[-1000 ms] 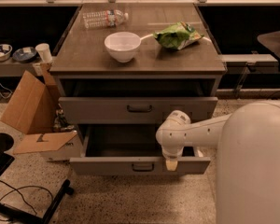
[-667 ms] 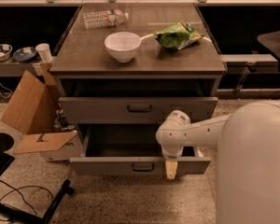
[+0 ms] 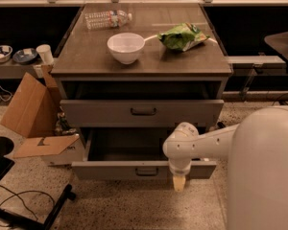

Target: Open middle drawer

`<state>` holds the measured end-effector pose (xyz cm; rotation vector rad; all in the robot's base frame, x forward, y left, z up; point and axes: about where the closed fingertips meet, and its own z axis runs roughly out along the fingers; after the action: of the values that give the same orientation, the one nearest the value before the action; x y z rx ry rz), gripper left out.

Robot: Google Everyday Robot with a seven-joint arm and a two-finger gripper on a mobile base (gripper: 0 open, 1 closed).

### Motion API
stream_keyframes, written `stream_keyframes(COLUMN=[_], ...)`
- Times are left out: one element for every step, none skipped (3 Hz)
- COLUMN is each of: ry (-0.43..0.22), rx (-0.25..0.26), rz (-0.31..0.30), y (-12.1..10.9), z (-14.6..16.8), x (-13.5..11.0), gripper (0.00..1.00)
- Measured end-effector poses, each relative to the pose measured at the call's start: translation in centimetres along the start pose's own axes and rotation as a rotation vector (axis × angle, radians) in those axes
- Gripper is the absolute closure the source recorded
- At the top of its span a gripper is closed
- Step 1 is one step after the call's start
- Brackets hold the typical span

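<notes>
Lower of two in the front of the desk (image 3: 86,63), drawn well out from it: the middle drawer (image 3: 105,170), with a flat grey front, a small dark handle (image 3: 147,171) at the centre and a plain grey inside open to view. Above it in the desk, the taller top drawer (image 3: 101,113), standing out only a little, with a dark gap over its front. Low before the desk, toward its right side, the gripper (image 3: 179,182) on a white arm (image 3: 206,140), pointing down at the floor, its tan tip just right of the handle and crossing the lower edge of the drawer front. Whether touching that front or only hanging before it, cannot tell; whether open or closed, cannot tell either. On the desk top: a white bowl (image 3: 126,47) near the middle, a clear plastic bottle (image 3: 108,19) lying at the back left, a green bag (image 3: 183,36) toward the right. On the floor to the left of the desk, an open cardboard box (image 3: 31,109).
</notes>
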<state>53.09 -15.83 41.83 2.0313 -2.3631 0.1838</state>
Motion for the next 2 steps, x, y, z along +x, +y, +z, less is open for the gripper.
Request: stream_keyframes(ry=[0.016, 0.016], rx=[-0.097, -0.097], rz=[0.021, 0.021], y=[4.98, 4.90], z=[1.28, 0.46], x=[1.76, 1.74], gripper=[0.49, 0.73])
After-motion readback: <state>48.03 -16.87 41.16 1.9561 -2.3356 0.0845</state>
